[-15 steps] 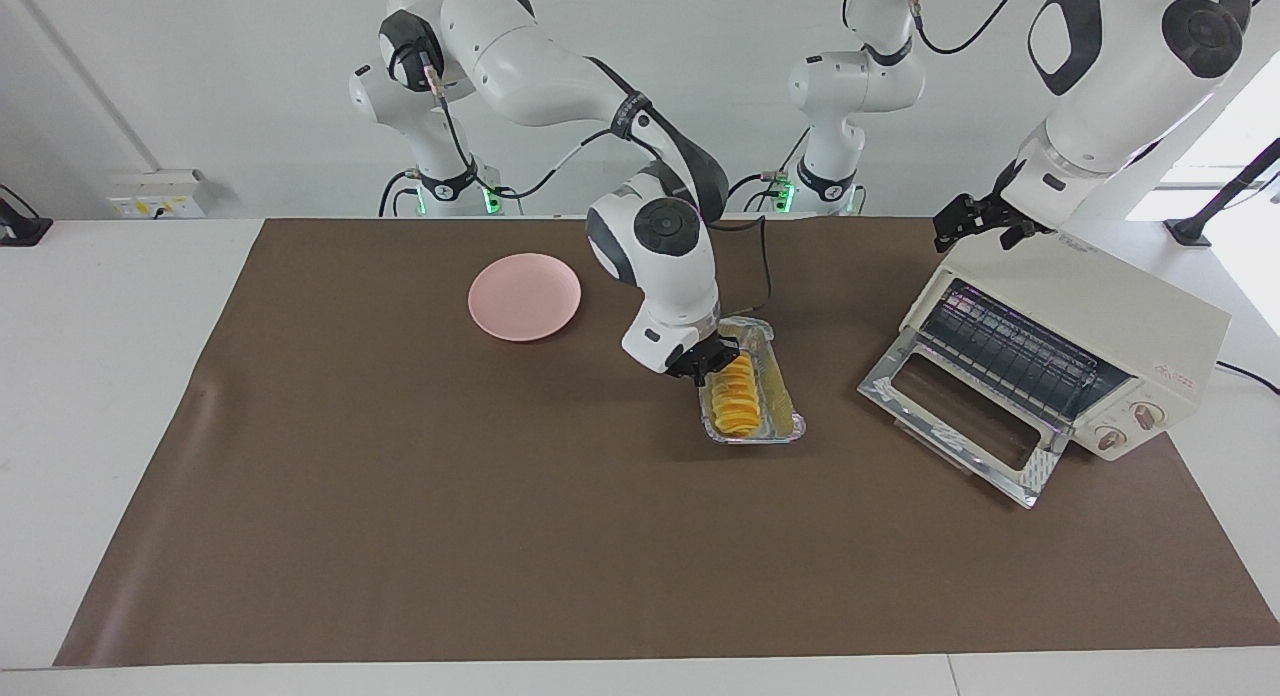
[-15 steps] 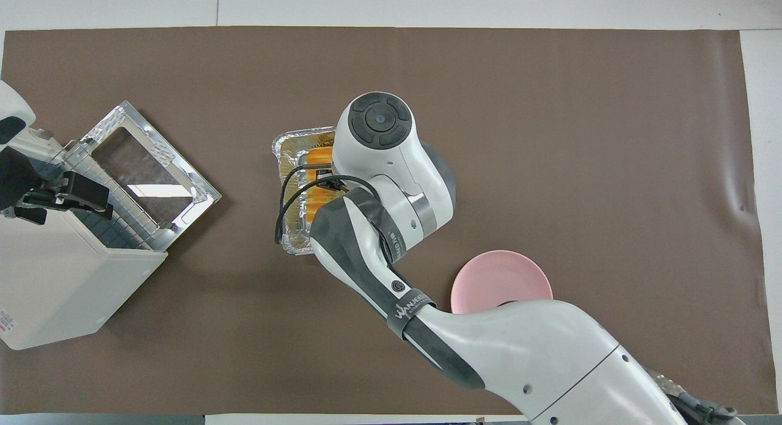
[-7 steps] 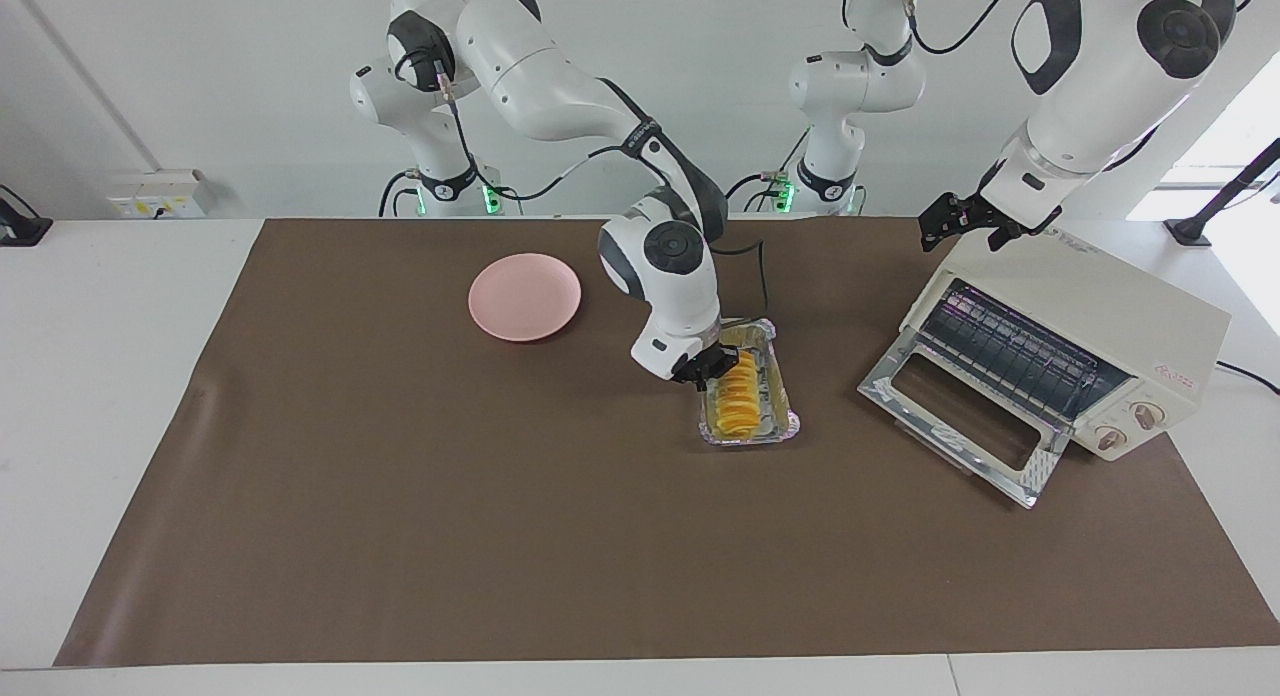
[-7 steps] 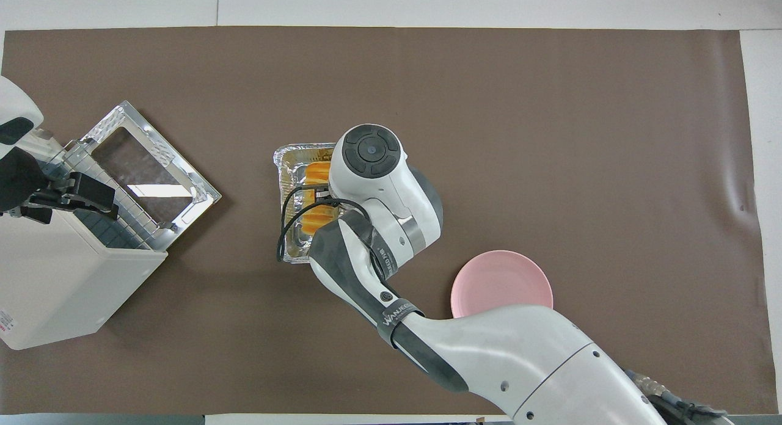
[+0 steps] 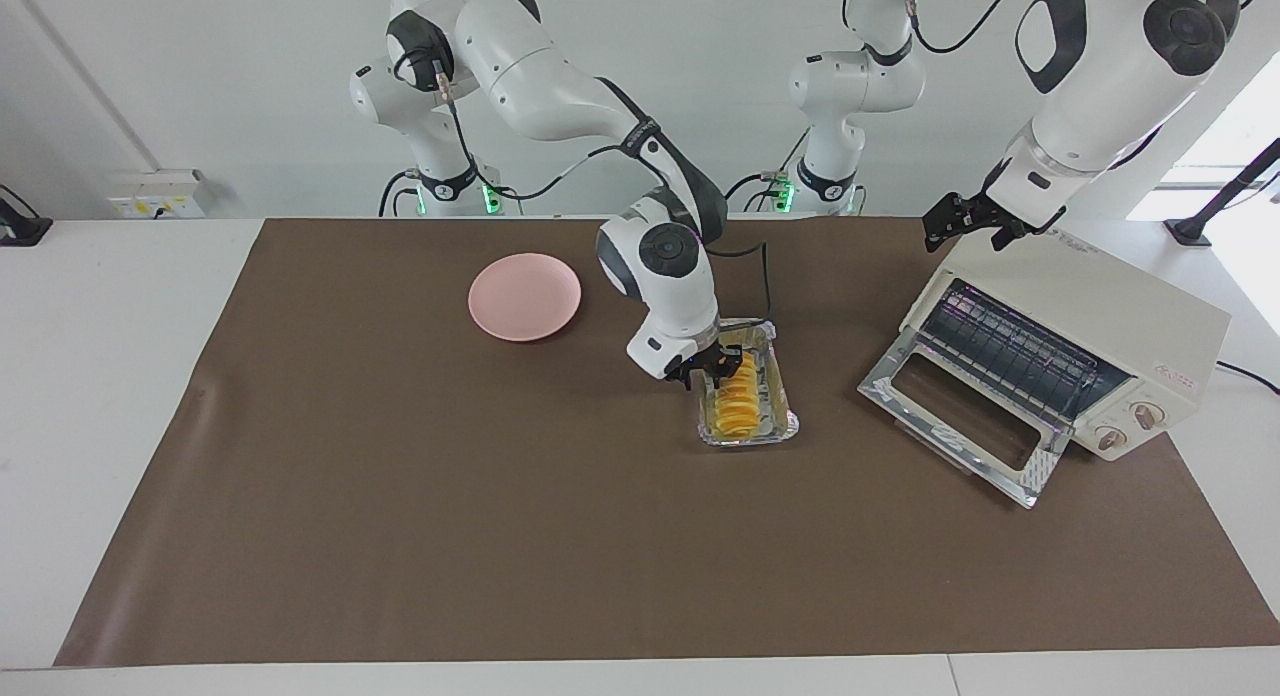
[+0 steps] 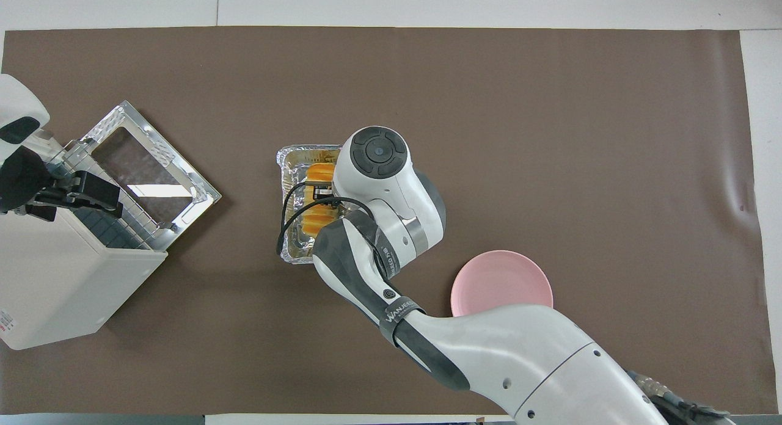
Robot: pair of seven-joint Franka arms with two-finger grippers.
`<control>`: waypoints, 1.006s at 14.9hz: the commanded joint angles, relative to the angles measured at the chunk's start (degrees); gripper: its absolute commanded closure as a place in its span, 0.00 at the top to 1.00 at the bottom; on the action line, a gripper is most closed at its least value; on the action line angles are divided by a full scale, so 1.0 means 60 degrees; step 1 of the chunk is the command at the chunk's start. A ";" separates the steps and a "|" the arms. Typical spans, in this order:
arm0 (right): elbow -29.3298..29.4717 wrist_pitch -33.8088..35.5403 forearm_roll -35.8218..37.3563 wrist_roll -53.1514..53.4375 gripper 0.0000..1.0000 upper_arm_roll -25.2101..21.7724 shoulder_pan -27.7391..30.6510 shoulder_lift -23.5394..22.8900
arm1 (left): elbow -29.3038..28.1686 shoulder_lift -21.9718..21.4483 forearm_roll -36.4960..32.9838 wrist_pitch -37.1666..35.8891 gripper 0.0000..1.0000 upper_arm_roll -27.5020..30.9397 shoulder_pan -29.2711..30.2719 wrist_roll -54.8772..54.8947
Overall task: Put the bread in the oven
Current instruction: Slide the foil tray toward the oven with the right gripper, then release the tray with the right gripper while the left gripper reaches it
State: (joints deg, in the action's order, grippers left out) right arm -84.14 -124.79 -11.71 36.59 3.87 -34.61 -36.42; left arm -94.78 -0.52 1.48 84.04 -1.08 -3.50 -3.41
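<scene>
— While the right gripper [image 5: 712,366] hangs low over the foil tray [image 5: 778,428], where exactly is the bread [image 5: 738,396]?

— Lying lengthwise in that tray, at the middle of the brown mat [image 5: 400,536]. From the facing camera you see nearly the whole loaf, with the gripper down at the end nearest the robots.

— From overhead I get much less. The right arm's wrist covers only the right part of the tray, and only orange patches of bread show beside it.

— Can you see from up there whether it grips the loaf?

— No, the wrist hides it. And from your side?

— The fingertips are down at the bread, but whether they clasp it or stand apart I cannot tell.

— What about the oven [image 5: 1100,306]?

— It stands at the left arm's end of the table, its glass door [image 5: 960,416] dropped flat. Facing it, I see the wire rack [image 5: 1010,351] inside and two round knobs [image 5: 1147,414] on the front.

— Overhead shows neither knob, only the cream top and the glass of the lowered door.

— And the left gripper [image 5: 965,226]?

— Over the oven's top, at the corner above the door. Its fingers stand spread with nothing between them. That arm waits.

— Both cameras agree on that. Anything else?

— One pink plate [image 5: 524,296], bare, nearer to the robots than the tray and toward the right arm's end. Overhead, the right arm hides part of its rim; the facing camera shows it whole.
</scene>
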 commanded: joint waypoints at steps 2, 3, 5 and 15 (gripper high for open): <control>0.0953 0.1604 -0.0392 0.0098 1.00 -0.0029 0.0332 0.0239 | -0.0068 -0.0046 0.0031 0.0729 1.00 0.0019 -0.0222 -0.0808; 0.1145 0.1898 -0.0392 0.0098 1.00 -0.0073 0.0464 0.0472 | 0.0077 0.0143 0.0250 0.0803 1.00 0.0019 -0.0251 -0.0823; 0.1118 0.1931 -0.0392 0.0011 1.00 -0.0073 0.0990 0.0999 | 0.0836 0.0887 0.0515 0.0687 1.00 0.0019 -0.0499 -0.0969; 0.0766 0.3424 0.1244 -0.5172 1.00 -0.0102 0.4784 0.3052 | 0.2745 0.3820 0.0472 0.2486 1.00 0.0063 -0.3296 -0.5259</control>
State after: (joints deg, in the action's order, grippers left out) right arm -77.39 -104.44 -8.67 10.45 2.37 -7.77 -19.22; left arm -79.44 20.81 4.02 96.90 -1.54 -20.42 -31.55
